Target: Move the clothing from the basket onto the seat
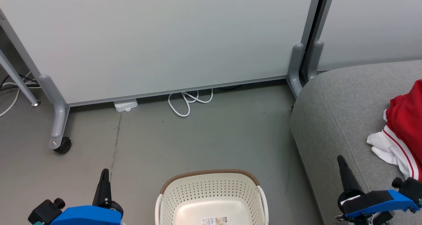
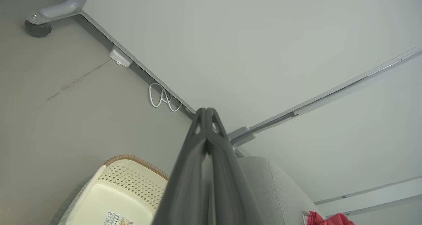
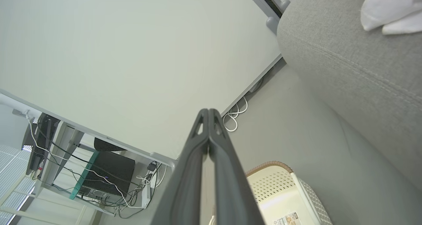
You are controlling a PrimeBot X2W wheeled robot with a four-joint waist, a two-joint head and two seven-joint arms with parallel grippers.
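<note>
Pale partition panels (image 1: 158, 37) on grey wheeled legs fill the back of the room, with plain grey floor (image 1: 204, 136) in front. Off to the robot's right sits the seat (image 1: 336, 103), big and grey, and the clothing (image 1: 404, 119) is bunched up on top of it, red with white bits and striped trim. The basket (image 1: 211, 188) stands on the floor just beside the seat, bare bottom and label showing. Left gripper (image 1: 105, 174) hangs over the floor left of the basket, fingers pressed flat together. Right gripper (image 1: 341, 161) is over the seat's front edge, near the clothing but apart from it, also pressed together. A white cable (image 1: 189, 101) loops under the panel.
</note>
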